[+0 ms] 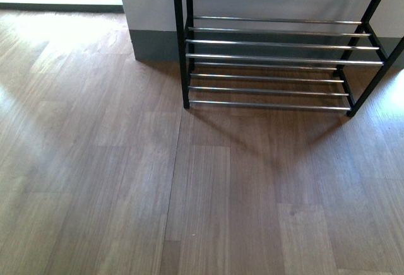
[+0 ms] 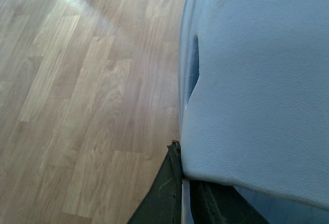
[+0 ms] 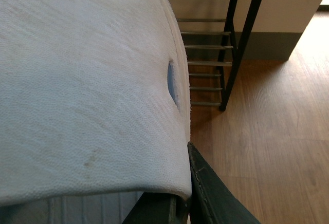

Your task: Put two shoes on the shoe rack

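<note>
The shoe rack [image 1: 278, 56] stands on the wooden floor [image 1: 95, 180] against a white wall [image 1: 148, 4] with a grey skirting [image 1: 154, 45]. In the front view it sits ahead and to the right. Its black side frames carry several tiers of chrome bars, and the top runs out of the picture. Neither arm shows in that view.

The left wrist view is filled on one side by the white, fine-grained sole of the first sneaker [image 2: 257, 80], seen very close, with a small blue slot in its edge. The left claw [image 2: 185, 203] has its dark fingers closed on the rim of that sneaker, one on each side of a thin white strip. The sneaker hangs clear of the floor boards behind it.

The right wrist view shows the same thing with the second sneaker [image 3: 82, 90]. Its white upper band faces the camera, with a blue oval mark on its edge. The right claw [image 3: 187, 206] is clamped on the sneaker's rim, a dark finger on either side. The rack stands beyond this sneaker, apart from it, so neither sneaker is on the rack yet.
</note>
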`<state>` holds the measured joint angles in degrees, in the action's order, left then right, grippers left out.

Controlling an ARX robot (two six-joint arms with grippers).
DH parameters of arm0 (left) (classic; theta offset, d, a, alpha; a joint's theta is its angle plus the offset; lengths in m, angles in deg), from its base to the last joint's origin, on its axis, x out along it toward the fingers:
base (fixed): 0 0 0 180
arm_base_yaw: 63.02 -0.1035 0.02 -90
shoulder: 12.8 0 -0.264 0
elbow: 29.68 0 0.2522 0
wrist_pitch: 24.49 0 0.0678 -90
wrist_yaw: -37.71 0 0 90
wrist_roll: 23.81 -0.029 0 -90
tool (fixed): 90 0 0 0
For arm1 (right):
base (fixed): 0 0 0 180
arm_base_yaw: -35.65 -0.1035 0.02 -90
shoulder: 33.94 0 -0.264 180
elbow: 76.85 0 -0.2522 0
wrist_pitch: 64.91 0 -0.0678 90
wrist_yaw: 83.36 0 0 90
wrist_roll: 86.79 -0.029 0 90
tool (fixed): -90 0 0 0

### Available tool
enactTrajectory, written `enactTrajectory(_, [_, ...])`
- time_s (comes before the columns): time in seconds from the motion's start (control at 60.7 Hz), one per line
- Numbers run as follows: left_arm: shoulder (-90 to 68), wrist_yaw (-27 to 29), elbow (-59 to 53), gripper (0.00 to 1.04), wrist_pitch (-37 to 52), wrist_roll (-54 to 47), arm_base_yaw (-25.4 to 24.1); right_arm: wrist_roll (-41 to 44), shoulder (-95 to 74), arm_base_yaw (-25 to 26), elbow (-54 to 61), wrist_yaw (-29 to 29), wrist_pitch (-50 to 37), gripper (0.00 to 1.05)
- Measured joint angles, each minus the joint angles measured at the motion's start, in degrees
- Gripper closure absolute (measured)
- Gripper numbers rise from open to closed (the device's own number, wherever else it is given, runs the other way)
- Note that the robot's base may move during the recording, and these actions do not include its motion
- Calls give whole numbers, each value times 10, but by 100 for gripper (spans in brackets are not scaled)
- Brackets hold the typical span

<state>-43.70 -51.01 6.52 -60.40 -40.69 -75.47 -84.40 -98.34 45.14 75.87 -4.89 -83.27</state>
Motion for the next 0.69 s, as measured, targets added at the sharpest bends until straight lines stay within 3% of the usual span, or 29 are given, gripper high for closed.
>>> enactTrajectory(0.692, [0, 0, 0, 103, 0, 0, 0, 0, 0, 0, 0, -1, 0, 103])
